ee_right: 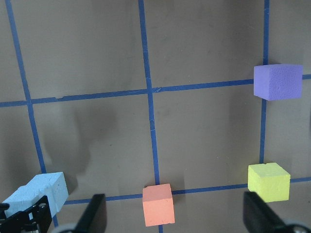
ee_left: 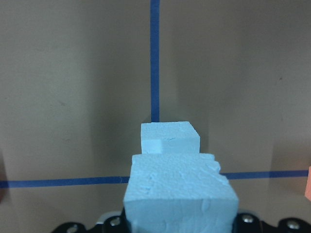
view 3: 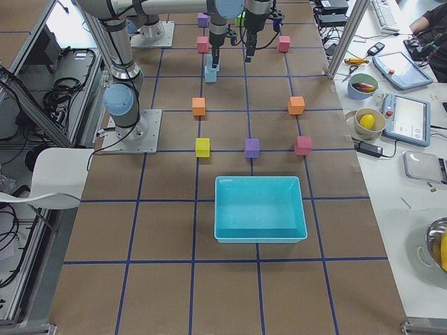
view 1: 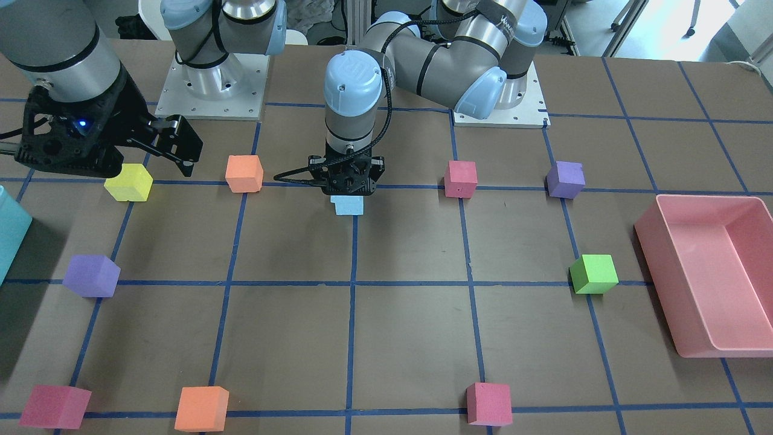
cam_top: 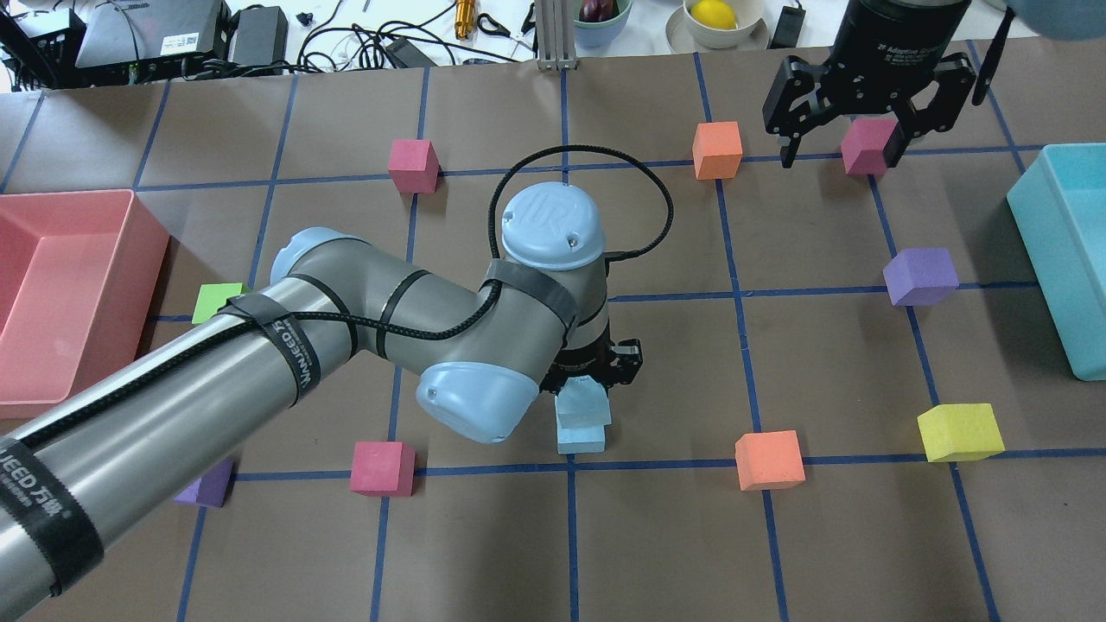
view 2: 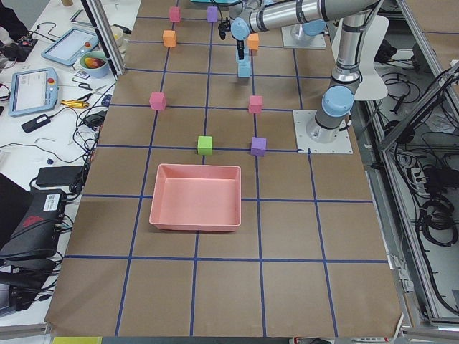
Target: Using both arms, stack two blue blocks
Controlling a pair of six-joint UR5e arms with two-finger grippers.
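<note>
My left gripper (view 1: 348,192) points straight down near the table's middle and is shut on a pale blue block (cam_top: 580,399). That block is right over the second blue block (cam_top: 580,441), slightly offset; I cannot tell whether they touch. In the left wrist view the held block (ee_left: 180,194) fills the foreground and the lower block (ee_left: 170,138) lies beyond it on a blue tape line. My right gripper (cam_top: 842,155) is open and empty, held high over the table's right side; its fingers (ee_right: 95,216) frame the right wrist view.
Orange (cam_top: 769,460), yellow (cam_top: 959,431), purple (cam_top: 920,276), magenta (cam_top: 381,467) and green (cam_top: 217,301) cubes are scattered on the grid. A pink bin (cam_top: 86,200) stands at the left, a teal bin (cam_top: 1050,276) at the right.
</note>
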